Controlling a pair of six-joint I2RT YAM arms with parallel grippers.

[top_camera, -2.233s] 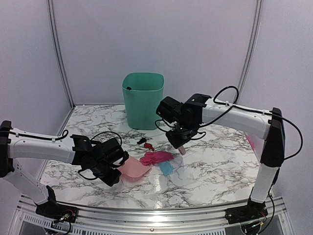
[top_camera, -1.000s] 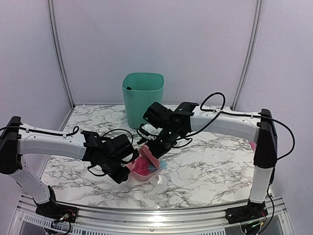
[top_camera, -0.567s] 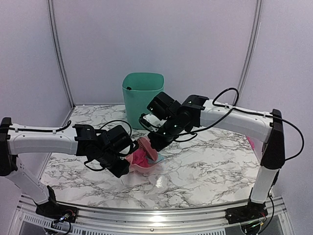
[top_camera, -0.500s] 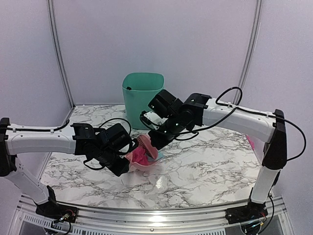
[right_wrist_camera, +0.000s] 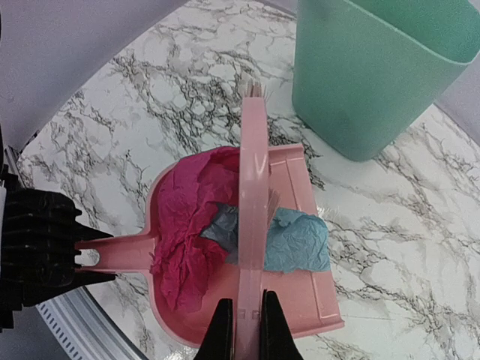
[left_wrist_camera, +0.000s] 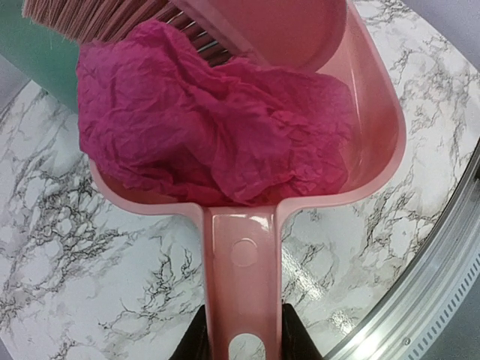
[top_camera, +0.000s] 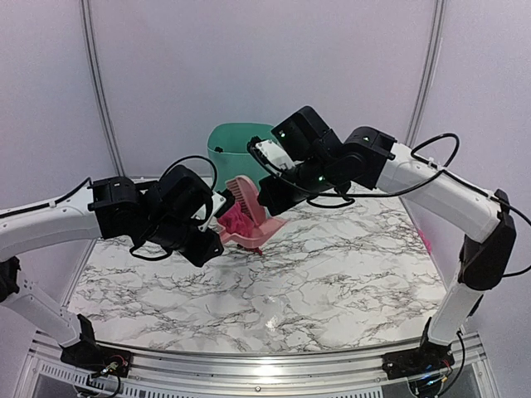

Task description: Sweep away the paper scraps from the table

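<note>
My left gripper [top_camera: 209, 236] is shut on the handle of the pink dustpan [top_camera: 257, 230] and holds it lifted above the table [top_camera: 348, 274], in front of the green bin [top_camera: 231, 145]. The left wrist view shows the handle [left_wrist_camera: 244, 262] between the fingers and a crumpled magenta scrap [left_wrist_camera: 217, 135] filling the pan. My right gripper [top_camera: 270, 197] is shut on the pink brush [top_camera: 246, 195], whose bristles rest in the pan. In the right wrist view the brush handle [right_wrist_camera: 251, 225] crosses the pan [right_wrist_camera: 300, 300], with magenta [right_wrist_camera: 187, 217], dark grey [right_wrist_camera: 221, 225] and light blue [right_wrist_camera: 296, 240] scraps inside.
The green bin [right_wrist_camera: 375, 67] stands at the back centre of the table, just behind the raised dustpan. White booth walls close the back and sides. The metal-railed front edge [top_camera: 265, 365] runs along the bottom. A pink object [top_camera: 425, 240] lies at the far right edge.
Both arms have lifted off the table and moved back toward the bin, carrying the dustpan with the scraps and the brush pressed into it. Most of the scraps are no longer on the tabletop.
</note>
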